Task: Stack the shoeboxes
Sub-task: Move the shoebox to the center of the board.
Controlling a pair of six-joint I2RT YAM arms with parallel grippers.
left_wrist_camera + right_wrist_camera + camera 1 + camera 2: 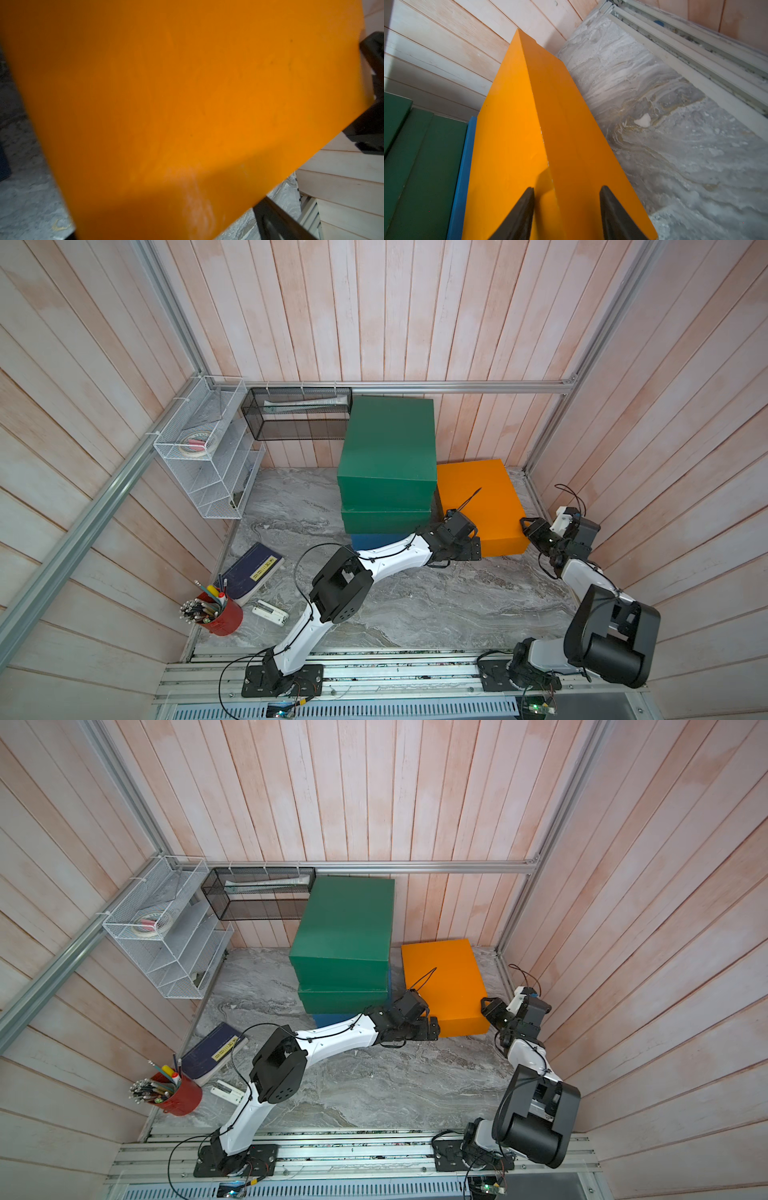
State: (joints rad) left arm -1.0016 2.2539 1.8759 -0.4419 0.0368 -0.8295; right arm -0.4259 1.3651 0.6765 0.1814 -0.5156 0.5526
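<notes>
Marble desk [415,605], wooden walls: the orange shoebox [482,502] lies alone at the back right corner.
In both top views it runs front to back beside the green-and-blue stack [386,472]; left gripper [471,547], spread wide, and right gripper [528,529] flank its front end. Left wrist: mostly orange. Right wrist: half-spread jaws straddle its long upper edge, pinching nothing, it seems.

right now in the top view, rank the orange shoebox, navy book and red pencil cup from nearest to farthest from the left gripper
From the left gripper:
1. orange shoebox, right beside it, on the right side
2. navy book, across the table on the left
3. red pencil cup, front left corner
</notes>
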